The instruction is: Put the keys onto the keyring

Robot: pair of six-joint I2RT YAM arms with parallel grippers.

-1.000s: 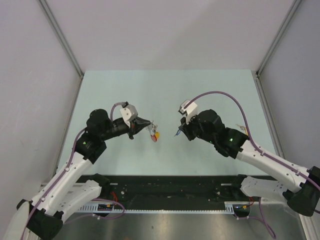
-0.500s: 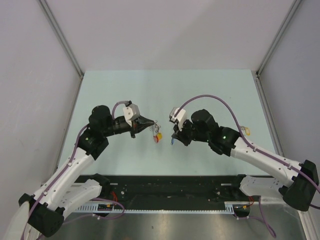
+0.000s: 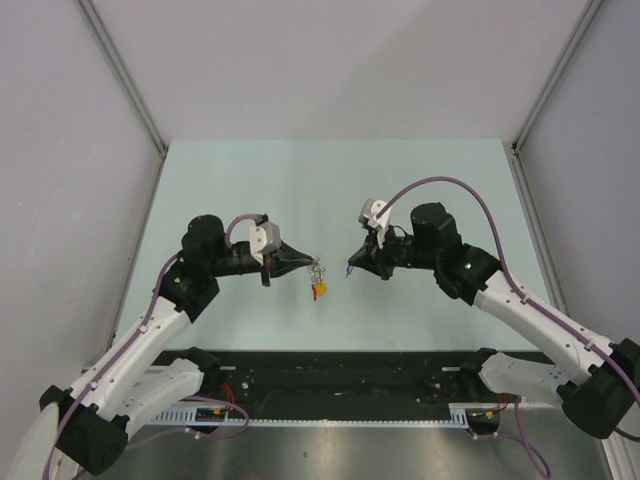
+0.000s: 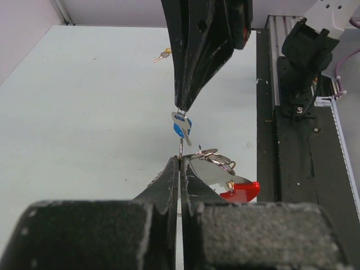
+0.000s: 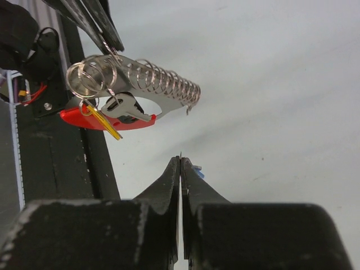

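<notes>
Over on the nine o'clock side of the table [image 3: 400, 180], the left gripper [image 3: 306, 262] has its fingers pinched tight on the thin wire of the keyring [image 3: 317, 270]. The ring dangles off the tip toward five o'clock. A yellow key [image 3: 319, 289] hangs at the bottom of it, with the red band [image 4: 239, 191] just beside it. Moving toward the middle, there is a narrow gap, nothing touching. At three o'clock of the ring comes the right gripper [image 3: 352, 268], its fingers closed on the blue key [image 4: 180, 126], and the key's tip points down, not at the ring. In the left wrist view, another key [image 4: 163, 54] lies loose on the table at eleven o'clock, beneath the right arm.
</notes>
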